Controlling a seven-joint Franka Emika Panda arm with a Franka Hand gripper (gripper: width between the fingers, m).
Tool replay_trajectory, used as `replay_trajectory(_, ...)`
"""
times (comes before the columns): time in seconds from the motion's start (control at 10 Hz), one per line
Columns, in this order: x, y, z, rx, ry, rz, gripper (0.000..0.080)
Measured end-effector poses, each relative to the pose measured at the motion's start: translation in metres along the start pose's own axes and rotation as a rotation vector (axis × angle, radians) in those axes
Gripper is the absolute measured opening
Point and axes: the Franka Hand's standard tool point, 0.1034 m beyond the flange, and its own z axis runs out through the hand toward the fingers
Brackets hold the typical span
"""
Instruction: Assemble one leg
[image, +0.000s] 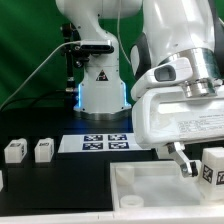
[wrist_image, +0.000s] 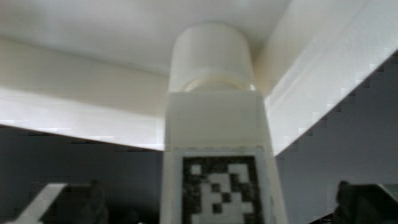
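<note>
In the exterior view my gripper (image: 200, 165) hangs over the near right corner of the large white tray-like piece (image: 150, 190). A white leg (image: 212, 166) with marker tags stands upright there, between the fingers. In the wrist view the leg (wrist_image: 219, 120) fills the middle, and its rounded peg end points into the corner of the white piece (wrist_image: 71, 90). The dark fingertips (wrist_image: 68, 205) sit on either side of the leg with a gap on each side. The gripper (wrist_image: 217, 210) is open around the leg. Whether the peg sits in a socket is hidden.
Two more legs (image: 14, 150) (image: 43, 150) lie on the black table at the exterior view's left, and a third shows at the edge (image: 2, 180). The marker board (image: 107, 142) lies in front of the robot base (image: 103, 95).
</note>
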Motion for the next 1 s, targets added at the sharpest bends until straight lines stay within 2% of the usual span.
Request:
replay_trajectory(0.3, 0.0, 0.0, 0.0, 0.0, -0.001, 0.0, 0.0649)
replay_trajectory(0.4, -0.003, -0.003, 0.001, 0.012, -0.05, 0.0, 0.0649)
replay_trajectory(0.5, 0.002, -0.002, -0.005, 0.022, -0.111, 0.02, 0.0649)
replay_trajectory(0.6, 0.003, -0.005, -0.013, 0.047, -0.231, 0.037, 0.0649)
replay_trajectory(0.7, 0.01, -0.008, -0.018, 0.072, -0.355, 0.041, 0.0649)
replay_trajectory(0.8, 0.011, -0.01, -0.018, 0.099, -0.491, 0.042, 0.0649)
replay_trajectory(0.9, 0.008, -0.01, -0.016, 0.109, -0.541, 0.043, 0.0649)
replay_trajectory(1.0, -0.002, -0.012, -0.02, 0.134, -0.68, 0.037, 0.0649)
